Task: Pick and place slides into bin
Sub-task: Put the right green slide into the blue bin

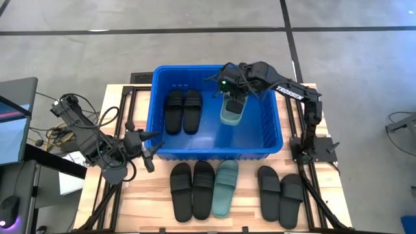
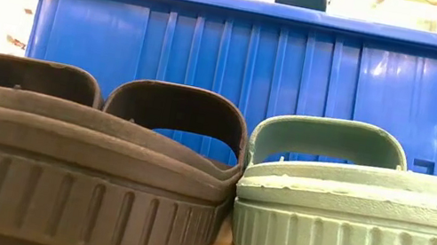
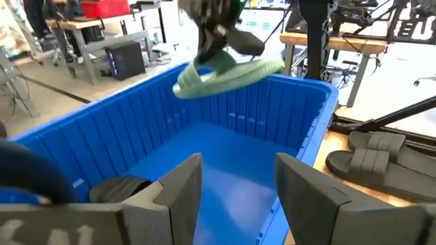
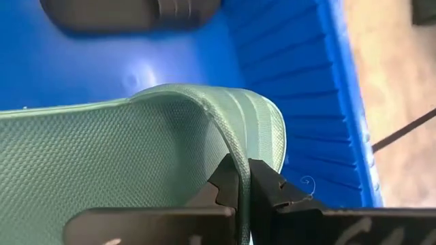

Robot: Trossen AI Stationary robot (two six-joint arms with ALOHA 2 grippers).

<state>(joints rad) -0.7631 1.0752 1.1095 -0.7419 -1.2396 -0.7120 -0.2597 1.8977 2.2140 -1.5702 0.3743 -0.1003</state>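
Five slides on surface: four black (image 1: pixel 192 190) and one teal (image 1: pixel 224 188) lie in a front row on the surface (image 1: pixel 149 201), near the bin, awaiting pickup.
Bin (image 1: pixel 274 140): holds two black slides (image 1: pixel 182 110), side by side on its floor.
Left gripper (image 1: pixel 151 149): fingers parted, holding nothing, parked at the bin's near wall.
Right gripper (image 4: pixel 244 178): pinched on the strap edge of the second teal slide (image 1: pixel 231 109), hanging above the bin floor, likely for release.
Total: eight slides, six black, two teal.
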